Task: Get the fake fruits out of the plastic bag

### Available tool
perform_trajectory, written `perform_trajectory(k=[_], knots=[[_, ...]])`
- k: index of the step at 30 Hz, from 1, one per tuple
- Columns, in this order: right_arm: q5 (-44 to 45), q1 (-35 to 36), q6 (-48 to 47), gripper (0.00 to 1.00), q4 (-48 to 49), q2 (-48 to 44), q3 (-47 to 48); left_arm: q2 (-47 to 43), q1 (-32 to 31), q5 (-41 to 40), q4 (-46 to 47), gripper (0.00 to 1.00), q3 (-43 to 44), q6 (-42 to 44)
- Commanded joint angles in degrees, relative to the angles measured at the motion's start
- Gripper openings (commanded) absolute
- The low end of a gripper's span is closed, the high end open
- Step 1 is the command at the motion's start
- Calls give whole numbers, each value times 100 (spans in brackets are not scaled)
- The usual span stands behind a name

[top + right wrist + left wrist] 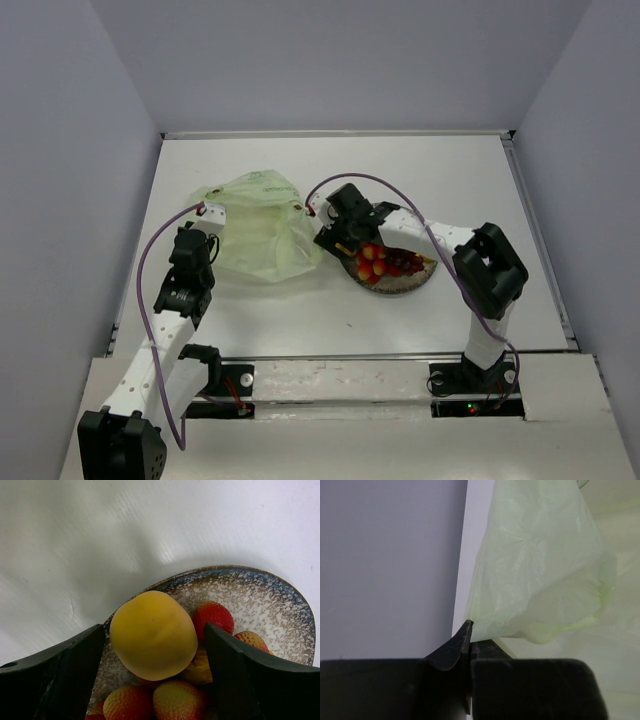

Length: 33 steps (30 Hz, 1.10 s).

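The pale yellow-green plastic bag (258, 235) lies crumpled at mid-left of the table. My left gripper (212, 222) is shut on the bag's left edge; in the left wrist view the fingertips (467, 626) pinch the bag (540, 565). My right gripper (352, 243) hangs over the left rim of the grey speckled plate (400, 287). It is open (155, 629), with the round yellow-orange fruit (152, 635) between the fingers (75, 665), resting on red strawberry-like pieces (213, 617) in the plate (260, 582). Strawberries (372, 262) and dark grapes (405, 262) lie on the plate.
Grey walls close in the table on the left, back and right. The right arm's elbow (490, 265) stands right of the plate. A purple cable loops over each arm.
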Motion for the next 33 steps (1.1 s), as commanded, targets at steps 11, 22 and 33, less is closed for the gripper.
perform_trajectory(k=[11,22,33], knots=[[293,6,475,97,-113,-542,1370,72,27,562,60,24,406,-253],[1462,-1161,2020,100,-693,-762,2082,195,18,1177,-265,50,810,-490],[1515,-2322,3296,100,-1115,-929,2426,-1060,18,2872,-1575,99,1689,-68]])
